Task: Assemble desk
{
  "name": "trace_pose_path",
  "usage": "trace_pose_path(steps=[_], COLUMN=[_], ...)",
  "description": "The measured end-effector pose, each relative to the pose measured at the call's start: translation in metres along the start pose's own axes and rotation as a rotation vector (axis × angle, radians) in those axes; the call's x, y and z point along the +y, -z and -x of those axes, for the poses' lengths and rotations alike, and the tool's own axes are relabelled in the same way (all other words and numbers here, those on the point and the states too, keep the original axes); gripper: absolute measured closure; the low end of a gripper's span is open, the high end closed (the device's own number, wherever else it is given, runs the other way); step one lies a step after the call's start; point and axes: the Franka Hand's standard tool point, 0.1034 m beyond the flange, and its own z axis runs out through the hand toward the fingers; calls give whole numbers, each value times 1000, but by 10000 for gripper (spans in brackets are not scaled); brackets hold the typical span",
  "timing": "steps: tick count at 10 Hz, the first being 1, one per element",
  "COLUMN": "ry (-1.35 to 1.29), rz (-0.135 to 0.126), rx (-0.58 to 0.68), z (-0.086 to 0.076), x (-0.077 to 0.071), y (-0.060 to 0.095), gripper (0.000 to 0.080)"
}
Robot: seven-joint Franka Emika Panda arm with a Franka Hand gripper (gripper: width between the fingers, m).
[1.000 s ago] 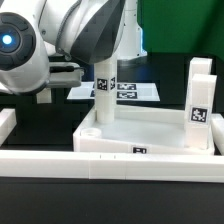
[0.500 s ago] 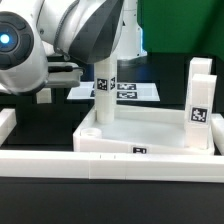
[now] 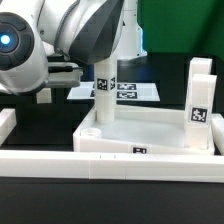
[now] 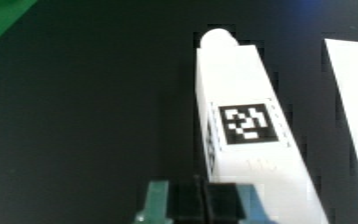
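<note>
The white desk tabletop (image 3: 150, 137) lies rim up in the middle of the exterior view. One white square-post leg (image 3: 105, 98) stands upright in its far corner toward the exterior view's left, two more legs (image 3: 200, 98) at its right side; two of the three carry tags. My arm hangs at that view's left and hides the fingers there. In the wrist view my gripper (image 4: 202, 205) is shut, the teal fingers together, at the near end of a tagged leg (image 4: 240, 90) that runs away from the camera. Nothing shows between the fingers. Whether they touch the leg is unclear.
A long low white rail (image 3: 100, 166) runs across the front, with another piece (image 3: 6, 125) at the exterior view's left. The marker board (image 3: 135, 92) lies flat behind the tabletop. A white surface (image 4: 354, 100) edges the wrist view beside the leg.
</note>
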Motion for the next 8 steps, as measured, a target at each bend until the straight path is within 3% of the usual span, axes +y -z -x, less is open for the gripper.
trace_pose_path(steps=[1,4,5,6,7,8], ry=[5,-11,-31,-37,-34,-34], rz=[-3,-44,-61,-61,-60,-60], rx=[0,1,2,3,1,0], z=[1,31,38,40,39,39], x=[3,31,38,40,39,39], y=[-1,-1,0,0,0,0], gripper=[798,401,401,229,175,175])
